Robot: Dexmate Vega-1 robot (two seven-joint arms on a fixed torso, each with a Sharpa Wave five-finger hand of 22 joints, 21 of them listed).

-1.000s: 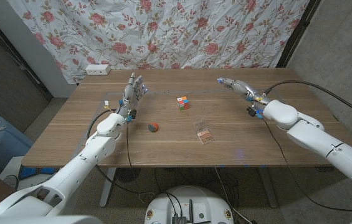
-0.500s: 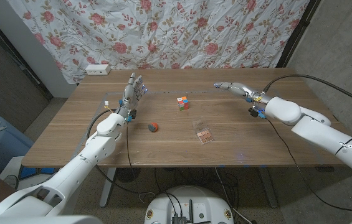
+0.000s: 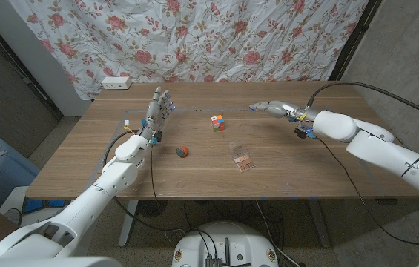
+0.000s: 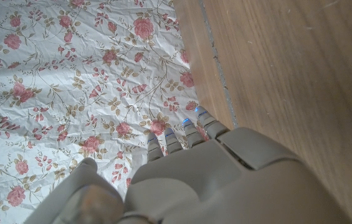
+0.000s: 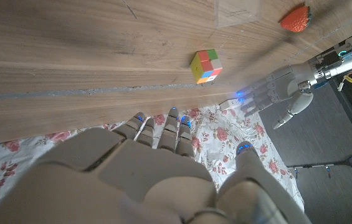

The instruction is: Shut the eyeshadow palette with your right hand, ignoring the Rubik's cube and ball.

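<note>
the head view looks down from above over the wooden table [image 3: 216, 141] toward the floral curtain [image 3: 194, 37], while both wrist views sit close behind their hands, facing table and curtain, the right sharing the rubik's cube [image 5: 205, 66].

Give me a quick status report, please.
Both hands open: left hand idle, right hand far from the palette. Palette open, untouched. Cube and ball clear of it.

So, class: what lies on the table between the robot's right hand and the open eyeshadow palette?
Bare wood, by the head view, separates right hand and clear-lidded eyeshadow palette.
</note>
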